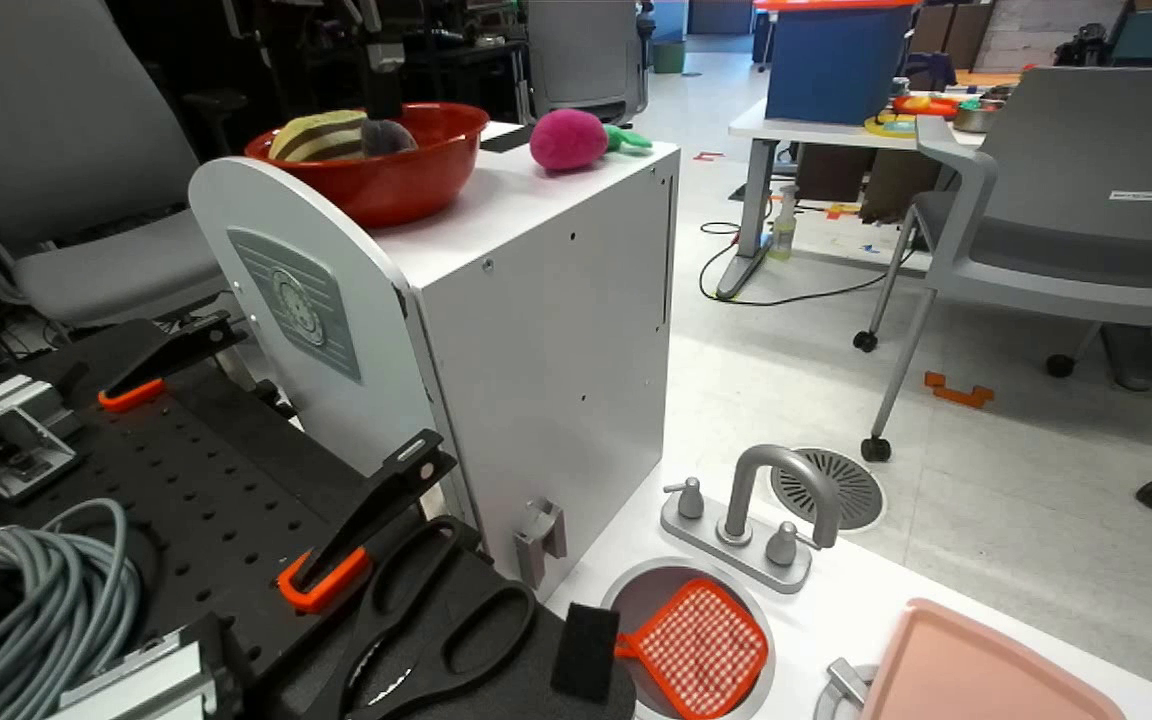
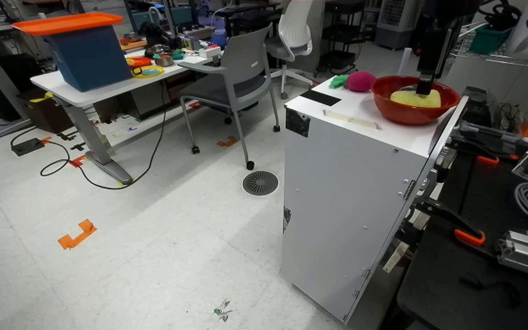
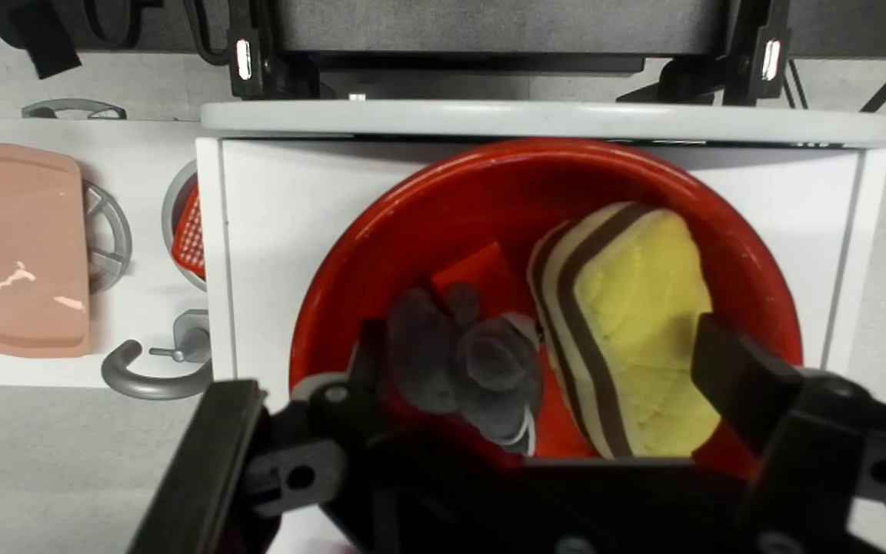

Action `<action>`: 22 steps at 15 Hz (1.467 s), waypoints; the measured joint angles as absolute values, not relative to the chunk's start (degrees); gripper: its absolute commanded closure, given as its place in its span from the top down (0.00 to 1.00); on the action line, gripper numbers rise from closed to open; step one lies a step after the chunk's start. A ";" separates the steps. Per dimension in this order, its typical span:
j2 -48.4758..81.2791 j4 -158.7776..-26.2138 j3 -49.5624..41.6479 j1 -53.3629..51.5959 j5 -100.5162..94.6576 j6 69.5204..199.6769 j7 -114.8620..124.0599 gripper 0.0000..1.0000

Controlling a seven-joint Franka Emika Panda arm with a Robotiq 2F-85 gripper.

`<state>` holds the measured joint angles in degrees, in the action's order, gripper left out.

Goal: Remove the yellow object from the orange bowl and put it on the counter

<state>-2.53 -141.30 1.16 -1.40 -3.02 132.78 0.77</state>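
Note:
The yellow object (image 3: 643, 308) is a plush wedge with brown and cream striped sides. It lies in the orange bowl (image 3: 535, 154), and also shows in both exterior views (image 1: 321, 135) (image 2: 408, 98). The glossy red-orange bowl (image 1: 406, 190) (image 2: 410, 114) stands on the white counter (image 1: 526, 200) (image 2: 355, 110). My gripper (image 3: 543, 362) is open over the bowl. In the wrist view its right fingertip is at the yellow object's right edge; contact is unclear. Its left fingertip is beyond a grey plush (image 3: 481, 362). In an exterior view the gripper (image 2: 424, 87) reaches down into the bowl.
The grey plush and a flat red-orange piece (image 3: 481, 269) share the bowl. A pink plush with green top (image 1: 568, 140) (image 2: 360, 81) lies on the counter beside the bowl. A raised rounded panel (image 1: 276, 270) edges the counter by the bowl. A faucet (image 1: 786, 490) stands lower down.

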 measured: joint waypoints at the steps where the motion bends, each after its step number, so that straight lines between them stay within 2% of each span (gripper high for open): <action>1: -2.46 -141.30 1.09 -1.39 -3.02 132.78 0.77 1.00; 2: -2.36 -141.29 1.01 -1.37 -3.02 132.77 0.77 0.89; 3: -2.25 -141.29 0.92 -1.34 -3.02 132.77 0.77 0.72; 12: -1.27 -140.93 0.58 -1.21 -2.98 132.78 0.77 0.04; 14: -1.14 -140.77 0.55 -1.21 -2.96 132.78 0.77 0.00; 20: -1.10 -140.74 0.47 -1.21 -2.82 132.85 0.76 0.01; 21: -1.10 -140.74 0.47 -1.21 -2.78 132.88 0.76 0.06; 22: -1.10 -140.74 0.47 -1.21 -2.76 132.98 0.75 0.07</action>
